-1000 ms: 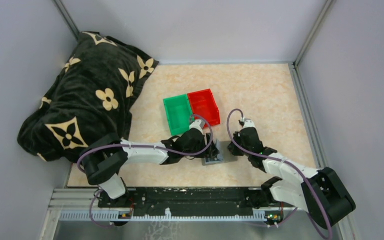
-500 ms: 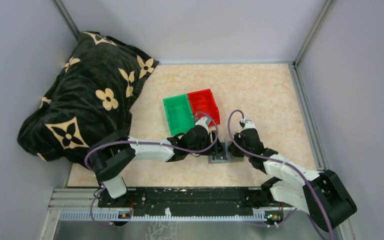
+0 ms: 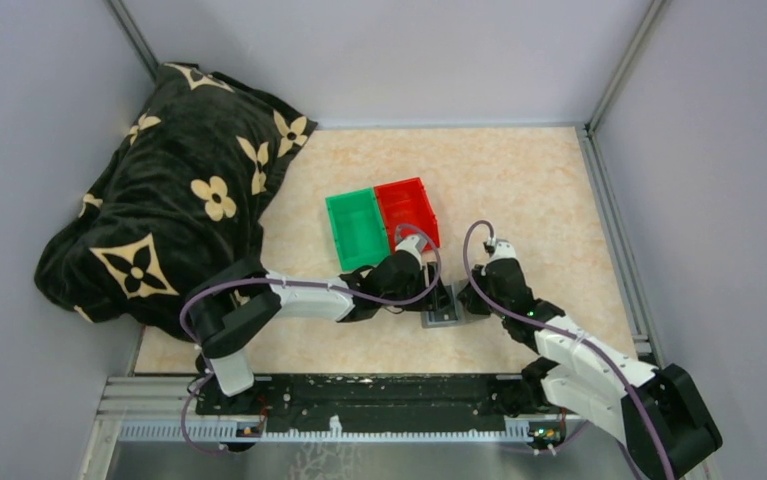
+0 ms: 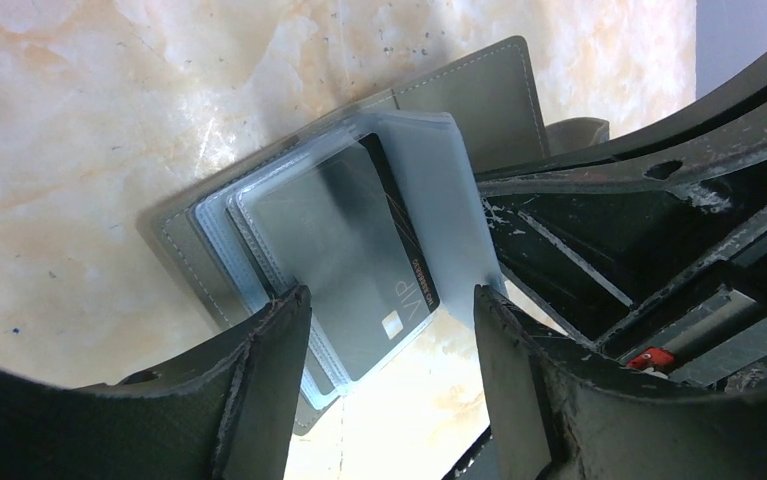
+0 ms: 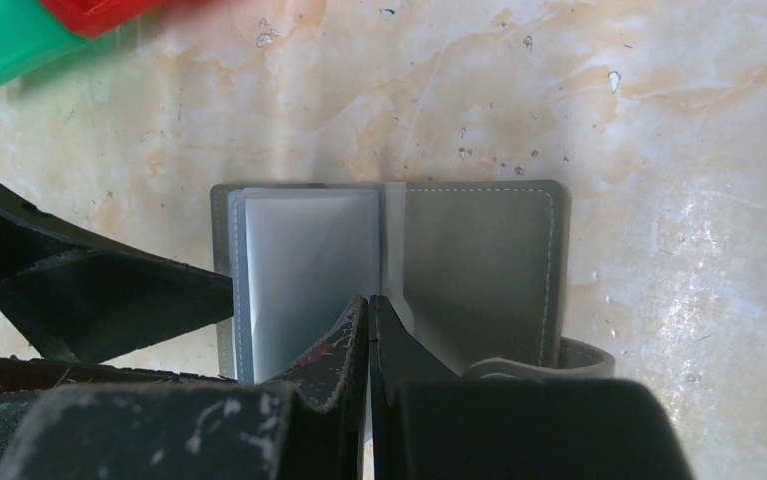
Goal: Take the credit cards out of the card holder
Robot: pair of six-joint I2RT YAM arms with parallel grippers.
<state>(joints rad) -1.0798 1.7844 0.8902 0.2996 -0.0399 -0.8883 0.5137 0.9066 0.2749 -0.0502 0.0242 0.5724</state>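
Lining up left gripper (image 4: 387,315), jaws apart, over credit card (image 4: 354,240) | card holder (image 5: 479,260) open on table (image 5: 659,100), pinned at fold by right gripper (image 5: 369,315) (jaws together) | next: pinch card edge, slide out

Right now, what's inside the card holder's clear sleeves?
One dark card marked VIP shows through the top sleeve of the open card holder. Further sleeves are stacked beneath it. Whether they hold cards is hidden by the top one.
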